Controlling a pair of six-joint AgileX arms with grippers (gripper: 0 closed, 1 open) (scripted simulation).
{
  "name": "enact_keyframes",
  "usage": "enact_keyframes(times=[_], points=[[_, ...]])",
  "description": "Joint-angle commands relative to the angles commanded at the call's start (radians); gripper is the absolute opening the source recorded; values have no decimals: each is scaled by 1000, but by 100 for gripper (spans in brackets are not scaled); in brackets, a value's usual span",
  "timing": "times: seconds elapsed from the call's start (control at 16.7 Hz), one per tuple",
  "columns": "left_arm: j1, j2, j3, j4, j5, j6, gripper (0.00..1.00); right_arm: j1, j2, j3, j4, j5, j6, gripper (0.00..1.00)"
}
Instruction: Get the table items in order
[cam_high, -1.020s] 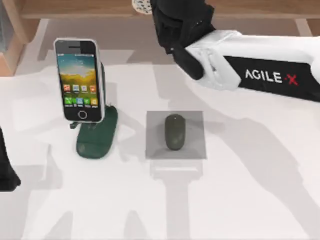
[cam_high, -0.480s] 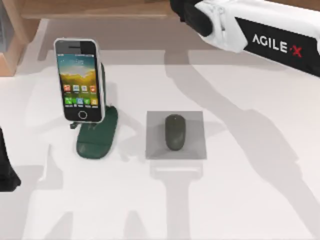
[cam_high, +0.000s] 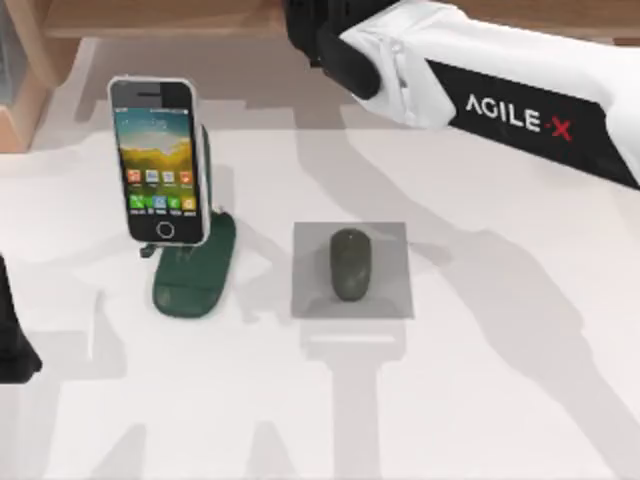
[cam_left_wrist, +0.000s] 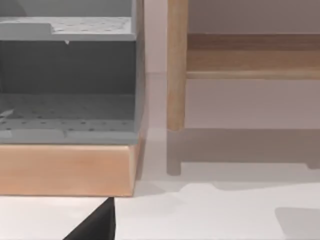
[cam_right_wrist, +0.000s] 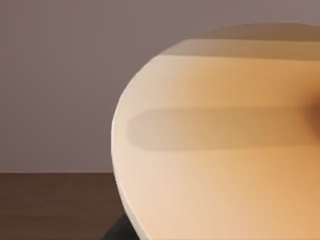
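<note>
Left arm: a dark piece of it (cam_high: 12, 335) sits parked at the tabletop's 9 o'clock edge; whether its jaws are released or clenched I cannot tell.
Tabletop: white (cam_high: 500, 400), crossed by soft grey shadows.
Mouse: the dark grey oval mouse (cam_high: 350, 264) lies at the centre on a grey square mat (cam_high: 390, 290), long axis running 12 to 6 o'clock.
Stand: a dark green stand (cam_high: 195, 280) sits at about 9 o'clock from the mouse, near it but apart.
Phone: the white-edged phone (cam_high: 153, 160) leans in that stand, icon screen facing up, its top toward 12 o'clock.
Right arm: the white AgileX arm (cam_high: 480, 95) reaches in from 3 o'clock across the far edge toward 12 o'clock, its dark wrist end (cam_high: 320, 40) running off at the top.
Cup: the right wrist view looks close onto a smooth tan curved surface (cam_right_wrist: 215, 150), seemingly the cup.
Right jaws: cannot tell whether they are grasping it.
Shelf: the left wrist view faces a wooden shelf unit (cam_left_wrist: 70, 167) with a grey interior.
</note>
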Motion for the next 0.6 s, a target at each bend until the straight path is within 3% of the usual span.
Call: enact_keyframes(times=[0.24,0.6], points=[[0,0,0,0,0,0,100,54,-5,-5,-14,7,37,0],[0,0,0,0,0,0,100,-96,8,1,-14,-3,-55,0]])
